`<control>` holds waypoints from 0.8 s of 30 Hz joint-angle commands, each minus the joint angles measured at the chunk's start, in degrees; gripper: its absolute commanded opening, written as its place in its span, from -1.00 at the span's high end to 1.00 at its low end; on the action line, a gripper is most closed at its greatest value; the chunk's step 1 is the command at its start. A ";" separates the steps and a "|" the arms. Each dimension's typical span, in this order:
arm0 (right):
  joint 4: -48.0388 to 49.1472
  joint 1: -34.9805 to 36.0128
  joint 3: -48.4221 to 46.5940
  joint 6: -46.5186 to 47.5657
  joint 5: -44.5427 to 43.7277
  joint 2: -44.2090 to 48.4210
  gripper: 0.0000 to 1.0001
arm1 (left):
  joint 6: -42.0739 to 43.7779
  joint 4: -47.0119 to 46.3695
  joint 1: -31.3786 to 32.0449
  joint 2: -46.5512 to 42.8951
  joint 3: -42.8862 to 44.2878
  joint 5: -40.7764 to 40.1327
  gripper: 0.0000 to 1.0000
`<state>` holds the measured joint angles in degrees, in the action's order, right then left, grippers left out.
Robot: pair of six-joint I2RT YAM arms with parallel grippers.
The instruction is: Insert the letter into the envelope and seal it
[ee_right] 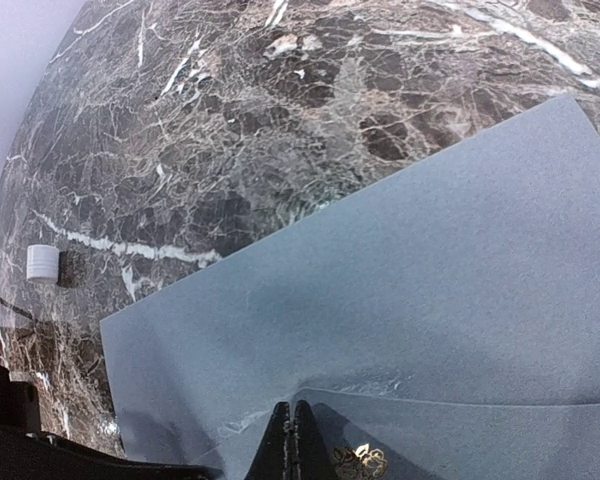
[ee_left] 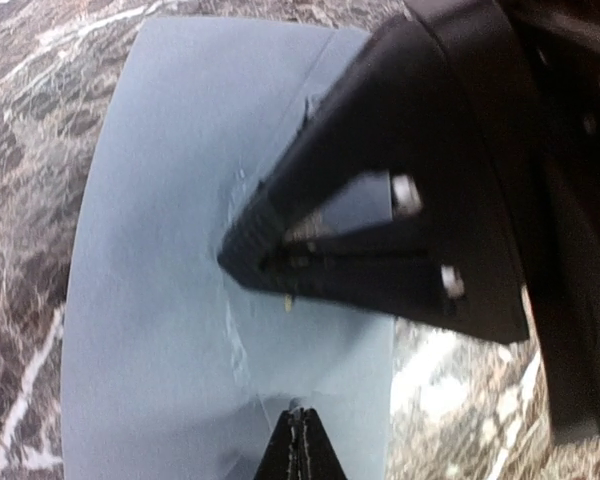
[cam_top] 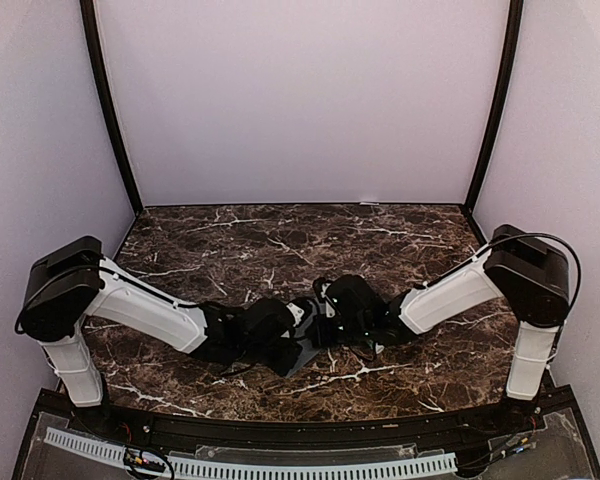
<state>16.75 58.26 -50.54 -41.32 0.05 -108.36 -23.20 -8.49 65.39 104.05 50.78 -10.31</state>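
Envelope (ee_right: 430,280): grey-blue, flat at the centre of the desk (ee_right: 230,120), flap seemingly folded down. Left tool (ee_left: 295,420) and right tool (ee_right: 292,415) both pinched shut, tips pressing on it. Letter unseen (inside, we judge). Step: sealing. Next: we would press firmly along the flap edge.

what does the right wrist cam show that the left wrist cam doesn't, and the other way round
Only right wrist: a small white cylinder standing on the table far left, and a gold mark low on the envelope. Only left wrist: the right gripper from outside, its shut tip down on the envelope. Both: the grey-blue envelope flat on dark marble, and a shut gripper at the bottom edge, the left gripper in its own view, the right in its own. The letter shows in neither.
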 commanded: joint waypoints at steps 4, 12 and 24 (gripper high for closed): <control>-10.34 0.38 -5.82 4.38 -0.93 1.69 1.00 | -1.21 2.89 0.09 -7.89 -5.45 -1.02 0.93; -27.53 0.35 -16.10 10.69 -2.63 5.67 0.76 | -1.31 -0.22 0.09 -16.98 -10.96 -6.42 0.92; -60.14 -1.86 -21.74 16.53 -13.13 11.24 -0.23 | -1.19 0.02 0.03 -27.23 -16.29 -10.20 0.48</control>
<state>-30.22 57.52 -70.43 -26.96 -9.15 -97.91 -24.40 -8.51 65.43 79.70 36.07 -18.52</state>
